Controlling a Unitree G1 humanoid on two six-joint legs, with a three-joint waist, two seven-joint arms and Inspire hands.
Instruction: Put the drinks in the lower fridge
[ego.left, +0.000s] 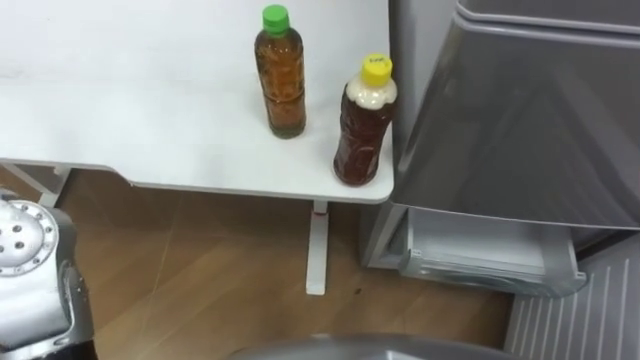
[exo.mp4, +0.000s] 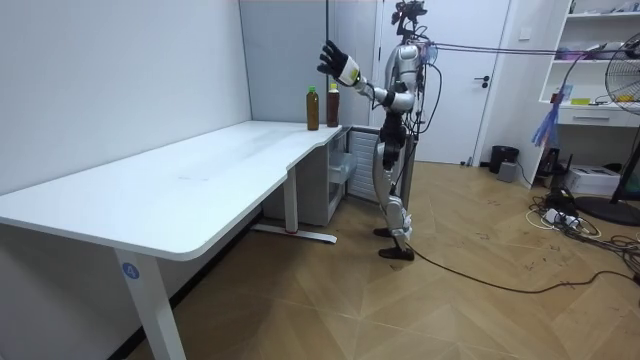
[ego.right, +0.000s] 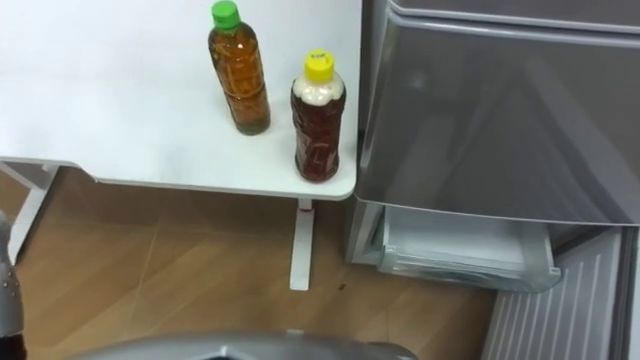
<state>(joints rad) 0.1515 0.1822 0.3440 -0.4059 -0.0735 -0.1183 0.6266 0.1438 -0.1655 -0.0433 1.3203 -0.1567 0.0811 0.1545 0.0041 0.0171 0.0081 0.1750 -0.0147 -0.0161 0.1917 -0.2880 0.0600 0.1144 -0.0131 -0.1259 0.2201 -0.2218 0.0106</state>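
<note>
Room view | left hand (exo.mp4: 335, 60) raised, fingers spread, empty | yellow-capped bottle (ego.left: 363, 122) upright beside fridge (ego.left: 520, 110), roughly below hand | green-capped bottle (ego.left: 280, 75) upright, just farther from fridge

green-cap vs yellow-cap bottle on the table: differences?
Cap: the green-cap bottle has a green top, the yellow-cap bottle a yellow one.
Liquid: the green-cap bottle holds a clear amber drink; the yellow-cap bottle's is darker, reddish brown, with a pale band at the neck.
Place: the yellow-cap bottle stands at the table's corner beside the fridge; the green-cap bottle is further in.
Shared: both upright, capped, apart.
</note>
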